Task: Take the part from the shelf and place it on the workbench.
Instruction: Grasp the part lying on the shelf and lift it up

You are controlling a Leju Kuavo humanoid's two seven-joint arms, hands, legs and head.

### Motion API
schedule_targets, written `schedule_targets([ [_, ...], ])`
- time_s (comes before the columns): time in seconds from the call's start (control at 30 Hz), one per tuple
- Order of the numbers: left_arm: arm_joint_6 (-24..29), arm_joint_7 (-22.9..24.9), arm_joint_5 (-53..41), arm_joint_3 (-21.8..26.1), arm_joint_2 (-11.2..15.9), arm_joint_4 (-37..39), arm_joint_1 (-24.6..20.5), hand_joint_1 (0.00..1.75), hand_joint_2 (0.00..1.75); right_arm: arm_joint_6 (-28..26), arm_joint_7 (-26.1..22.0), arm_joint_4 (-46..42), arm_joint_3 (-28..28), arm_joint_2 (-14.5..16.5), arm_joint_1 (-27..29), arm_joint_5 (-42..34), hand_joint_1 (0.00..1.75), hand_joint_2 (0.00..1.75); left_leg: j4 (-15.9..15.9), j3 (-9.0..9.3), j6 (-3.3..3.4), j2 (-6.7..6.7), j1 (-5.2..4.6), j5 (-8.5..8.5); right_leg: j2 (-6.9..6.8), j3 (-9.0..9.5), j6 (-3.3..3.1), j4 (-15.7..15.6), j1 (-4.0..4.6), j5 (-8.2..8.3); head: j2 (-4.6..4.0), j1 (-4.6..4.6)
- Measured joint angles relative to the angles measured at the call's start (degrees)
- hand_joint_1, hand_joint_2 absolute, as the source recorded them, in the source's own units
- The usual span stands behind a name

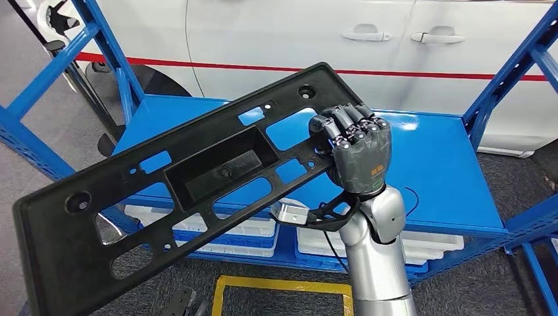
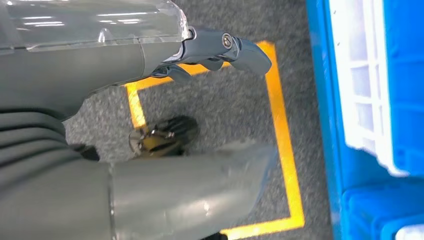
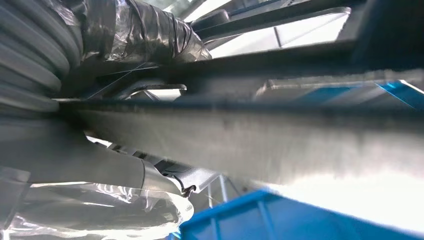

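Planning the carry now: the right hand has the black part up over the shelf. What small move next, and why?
Probably draw the black part back, clear of the blue shelf. The right hand grips one end only, so the long panel hangs tilted between the shelf posts; keep it slow.

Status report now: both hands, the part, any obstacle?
Right hand grips black part, lifted and tilted above blue shelf. Left hand hangs over the floor, holding nothing. Obstacle near the part: the blue shelf frame.

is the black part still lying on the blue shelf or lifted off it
Lifted: the right robot hand grips the black part, tilted above the blue shelf.
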Motion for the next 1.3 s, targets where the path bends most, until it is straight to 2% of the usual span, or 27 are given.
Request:
schedule_targets([
  [0.07,-0.14,-0.02,-0.03,0.0,-0.12,0.0,-0.11,0.0,1.75,0.01,-0.11,-0.33,0.12,-0.01,0.28,-0.03,1.75,1.75,-0.04,0.02,0.35,0.08,-0.13,0.05,-0.03,-3.21,0.21,6.82,-0.11,-3.45,0.0,-0.01],
  [0.1,-0.16,-0.02,-0.03,0.0,-0.13,0.0,-0.09,0.0,1.75,0.01,-0.11,-0.39,0.13,-0.01,0.5,-0.06,1.75,1.75,0.04,-0.01,0.46,0.1,-0.19,0.03,-0.04,-4.7,0.3,9.86,-0.14,-4.51,0.0,-0.01],
  [0.13,-0.18,-0.01,-0.02,0.0,-0.14,0.0,-0.04,0.0,1.75,0.01,-0.12,-0.41,0.13,-0.02,0.71,-0.09,1.75,1.75,0.14,-0.02,0.5,0.1,-0.22,-0.02,-0.04,-5.43,0.35,11.32,-0.16,-4.55,0.0,-0.02],
  [0.17,-0.2,-0.01,-0.02,0.0,-0.16,0.0,-0.01,0.0,1.75,0.01,-0.15,-0.42,0.15,-0.02,0.86,-0.1,1.75,1.75,0.26,-0.03,0.5,0.08,-0.23,-0.08,-0.05,-5.13,0.34,10.73,-0.17,-3.57,0.0,0.0],
  [0.2,-0.23,-0.01,-0.01,0.0,-0.19,0.0,-0.01,0.0,1.75,0.01,-0.19,-0.46,0.19,-0.03,0.94,-0.14,1.75,1.75,0.41,-0.03,0.45,0.04,-0.23,-0.15,-0.06,-3.76,0.25,8.05,-0.17,-1.8,0.0,-0.01],
  [0.27,-0.39,-0.01,-0.04,0.0,-0.31,0.0,-0.04,0.0,1.75,0.01,-0.27,-0.56,0.37,-0.02,0.96,-0.3,1.75,1.75,0.89,-0.12,0.12,-0.04,-0.35,-0.43,-0.09,-0.03,-0.15,0.66,-0.05,1.27,0.0,-0.01],
  [0.3,-0.37,0.01,-0.23,0.0,-0.35,0.0,-0.05,0.0,1.75,0.01,-0.29,-0.6,0.51,-0.01,0.99,-0.39,1.75,1.75,1.07,-0.22,-0.12,-0.06,-0.43,-0.54,-0.09,1.22,-0.38,-1.89,0.03,1.99,0.0,-0.02],
  [0.33,-0.18,0.11,-0.69,-0.07,-0.38,0.0,-0.03,0.0,1.75,0.01,-0.29,-0.6,0.66,0.01,1.02,-0.46,1.75,1.75,1.19,-0.3,-0.39,-0.06,-0.51,-0.63,-0.06,1.78,-0.6,-3.15,0.15,2.12,0.0,-0.02],
  [0.43,1.29,0.6,-2.61,-0.89,-0.46,-0.02,0.13,0.0,1.75,0.01,-0.23,-0.5,1.11,0.02,1.09,-0.45,1.75,1.75,1.33,-0.35,-1.21,-0.05,-0.47,-0.86,0.04,1.96,-1.32,-3.75,0.12,2.32,0.0,-0.02],
  [0.47,1.49,0.67,-2.85,-1.23,-0.51,-0.03,0.23,0.0,1.75,0.02,-0.12,-0.44,1.36,0.05,1.09,-0.39,1.75,1.75,2.15,-0.68,-1.55,-0.03,-0.41,-1.54,0.0,2.09,-1.61,-4.01,-0.02,2.48,0.0,-0.04],
  [0.53,0.81,0.69,-2.32,-1.6,-0.58,-0.04,0.46,0.0,1.75,0.03,0.27,-0.2,2.03,0.11,1.13,-0.21,1.75,1.75,6.84,-2.77,-2.29,-0.01,-0.08,-4.44,-0.15,2.25,-2.05,-4.37,-0.25,2.7,0.0,-0.07],
  [0.6,-0.2,0.89,-1.34,-1.64,-0.62,-0.04,0.75,0.0,1.75,0.03,0.78,0.19,2.69,0.15,1.26,-0.06,1.75,1.75,13.72,-5.98,-2.95,0.01,0.33,-7.47,-0.23,2.21,-2.19,-4.38,-0.27,2.7,0.0,-0.09],
  [0.63,-0.37,1.17,-0.95,-1.64,-0.62,-0.04,0.93,0.0,1.75,0.03,1.01,0.44,2.95,0.15,1.37,-0.03,1.75,1.75,15.7,-6.95,-3.19,0.01,0.53,-7.79,-0.24,2.21,-2.19,-4.37,-0.28,2.68,0.0,-0.09],
  [0.67,-0.33,1.54,-0.59,-1.63,-0.62,-0.04,1.08,0.0,1.75,0.03,1.2,0.68,3.2,0.15,1.47,-0.02,1.75,1.75,15.68,-6.98,-3.35,0.02,0.69,-7.06,-0.23,2.21,-2.17,-4.35,-0.31,2.66,0.0,-0.1],
  [0.7,-0.25,1.92,-0.26,-1.6,-0.62,-0.05,1.17,0.0,1.75,0.03,1.38,0.91,3.46,0.15,1.55,-0.01,1.75,1.75,13.47,-5.95,-3.44,0.03,0.84,-5.39,-0.21,2.24,-2.1,-4.32,-0.36,2.62,0.0,-0.1],
  [0.73,-0.16,2.26,0.15,-1.54,-0.62,-0.05,1.21,0.0,1.75,0.03,1.55,1.09,3.77,0.15,1.58,0.01,1.75,1.75,9.69,-4.13,-3.44,0.04,0.95,-3.32,-0.18,2.28,-1.98,-4.26,-0.42,2.55,0.0,-0.1],
  [0.8,-0.22,2.91,0.79,-1.34,-0.63,-0.05,1.12,0.0,1.75,0.03,1.92,1.4,4.47,0.15,1.6,0.01,1.75,1.75,2.97,-0.86,-3.08,0.01,0.81,-1.01,-0.13,2.23,-1.44,-4.09,-0.35,2.43,0.0,-0.09],
  [0.83,-0.28,3.32,1.02,-1.2,-0.64,-0.04,1.1,0.0,1.75,0.03,2.07,1.57,4.85,0.15,1.62,-0.07,1.75,1.75,1.38,-0.13,-2.76,-0.03,0.65,-0.76,-0.11,2.18,-1.1,-4.07,-0.3,2.44,0.0,-0.08],
  [0.93,-0.25,4.67,1.26,-0.81,-0.7,-0.04,1.29,0.0,1.75,0.03,2.36,2.2,5.94,0.14,1.65,-0.57,1.75,1.75,0.68,0.0,-1.57,-0.08,0.43,-0.59,-0.08,2.18,-0.11,-4.2,-0.35,2.53,0.0,-0.08],
  [0.97,-0.2,4.96,1.28,-0.73,-0.76,-0.04,1.33,0.0,1.75,0.03,2.42,2.4,6.25,0.13,1.64,-0.76,1.75,1.75,0.43,0.06,-1.11,-0.05,0.49,-0.35,-0.1,1.96,0.11,-3.64,-0.38,1.99,0.0,-0.07],
  [1.03,-0.18,5.32,1.31,-0.61,-0.92,-0.04,1.31,0.0,1.75,0.03,2.51,2.74,6.73,0.09,1.64,-1.11,1.75,1.75,0.02,0.11,-0.28,0.03,0.6,0.04,-0.14,0.12,0.31,0.6,-0.41,-0.92,0.0,-0.06],
  [1.1,-0.2,5.54,1.32,-0.51,-1.02,-0.04,1.35,0.0,1.75,0.03,2.62,3.07,6.97,0.02,1.77,-1.23,1.75,1.75,0.06,-0.06,0.08,0.06,0.38,0.14,-0.14,-3.14,0.34,7.83,-0.36,-4.51,0.0,-0.06],
  [1.13,-0.21,5.62,1.3,-0.45,-1.04,-0.04,1.41,0.0,1.75,0.03,2.68,3.24,7.04,-0.03,1.89,-1.24,1.75,1.75,0.15,-0.16,0.13,0.06,0.26,0.17,-0.14,-4.3,0.34,10.45,-0.34,-5.31,0.0,-0.05],
  [1.17,-0.21,5.73,1.28,-0.4,-1.05,-0.04,1.47,0.0,1.75,0.03,2.74,3.39,7.11,-0.05,1.98,-1.24,1.75,1.75,0.27,-0.26,0.17,0.06,0.15,0.21,-0.15,-4.49,0.28,11.07,-0.33,-4.99,0.0,-0.05],
  [1.2,-0.21,5.89,1.27,-0.37,-1.11,-0.04,1.52,0.0,1.75,0.03,2.78,3.5,7.22,-0.07,2.04,-1.24,1.75,1.75,0.42,-0.33,0.18,0.03,0.07,0.22,-0.15,-3.58,0.14,9.56,-0.32,-3.71,0.0,-0.05],
  [1.27,-0.2,6.34,1.26,-0.32,-1.34,-0.04,1.57,0.0,1.75,0.03,2.8,3.58,7.59,-0.07,2.06,-1.33,1.75,1.75,0.76,-0.48,0.12,-0.04,-0.07,0.19,-0.15,0.28,-0.39,2.43,-0.21,-0.34,0.0,-0.06],
  [1.3,-0.21,6.58,1.26,-0.29,-1.54,-0.04,1.57,0.0,1.75,0.03,2.8,3.58,7.82,-0.07,2.07,-1.39,1.75,1.75,0.99,-0.63,0.01,-0.06,-0.2,0.17,-0.16,1.84,-0.59,-0.69,-0.08,0.75,0.0,-0.07],
])
